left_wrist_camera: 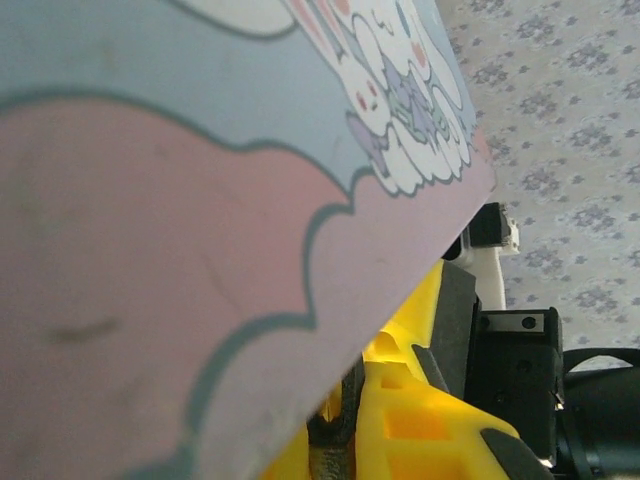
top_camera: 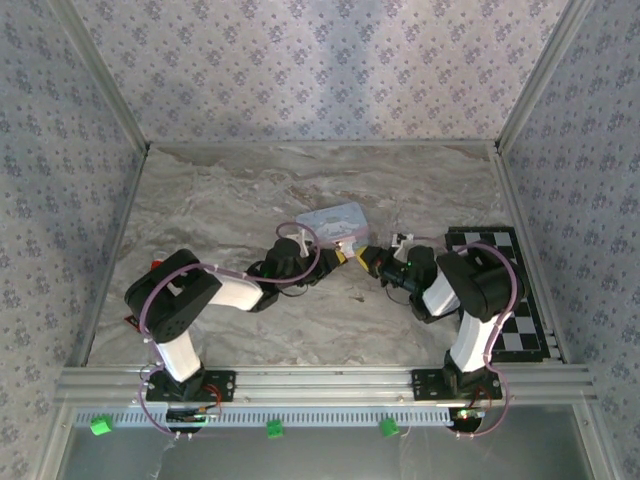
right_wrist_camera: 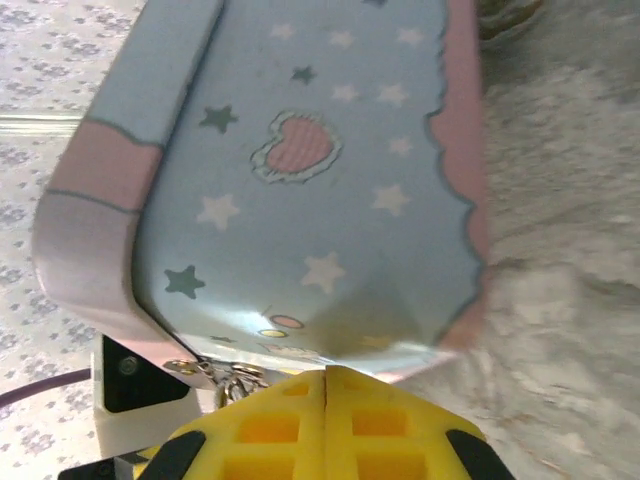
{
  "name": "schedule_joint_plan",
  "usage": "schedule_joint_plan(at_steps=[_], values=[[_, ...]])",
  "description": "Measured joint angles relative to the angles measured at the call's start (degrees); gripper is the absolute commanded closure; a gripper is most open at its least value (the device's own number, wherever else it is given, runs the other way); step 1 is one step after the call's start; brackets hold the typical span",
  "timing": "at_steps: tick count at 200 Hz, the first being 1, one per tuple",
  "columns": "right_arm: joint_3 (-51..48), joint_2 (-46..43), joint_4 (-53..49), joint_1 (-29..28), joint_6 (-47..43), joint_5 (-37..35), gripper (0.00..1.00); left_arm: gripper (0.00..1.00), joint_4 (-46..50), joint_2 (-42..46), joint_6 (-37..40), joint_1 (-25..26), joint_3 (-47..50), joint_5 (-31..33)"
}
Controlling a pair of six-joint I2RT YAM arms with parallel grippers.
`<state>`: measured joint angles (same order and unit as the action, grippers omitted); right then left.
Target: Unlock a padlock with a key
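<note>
Yellow right pincer [right_wrist_camera: 325,415] sat clamped shut, contents untellable, at the tin's front edge; left pincer [left_wrist_camera: 338,448], nearly closed on a dark block, likely the padlock [left_wrist_camera: 330,432], steadying it for unlocking

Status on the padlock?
Left fingers clamped on small dark piece, likely padlock. Right fingers shut at tin edge. Tin crowds both wrist cameras.

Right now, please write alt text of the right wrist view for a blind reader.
A pale-blue tin with stars and a pink striped heart sits close to the right gripper, its yellow fingers shut. Small metal rings show at its lower edge, marbled table on the right.
</note>
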<state>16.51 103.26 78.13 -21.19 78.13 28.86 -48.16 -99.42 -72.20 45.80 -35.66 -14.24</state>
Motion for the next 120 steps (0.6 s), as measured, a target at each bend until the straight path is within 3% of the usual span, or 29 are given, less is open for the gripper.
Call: schedule_joint_plan(at_steps=[70,87,120], values=[[-2.1,-4.0,-11.0,0.2,-7.9,2.3,0.77,1.0,4.3,-0.4,3.7,-5.9,0.0,-0.2],[-2.4,-9.3,-17.8,0.2,-11.3,2.2,0.74,0.96,4.9,-1.2,4.5,-6.5,-0.1,-0.5],[-0.6,-24.2,-39.1,-0.3,-21.7,0.5,0.58,0.9,7.8,-2.2,6.7,-6.9,-0.6,-1.4]])
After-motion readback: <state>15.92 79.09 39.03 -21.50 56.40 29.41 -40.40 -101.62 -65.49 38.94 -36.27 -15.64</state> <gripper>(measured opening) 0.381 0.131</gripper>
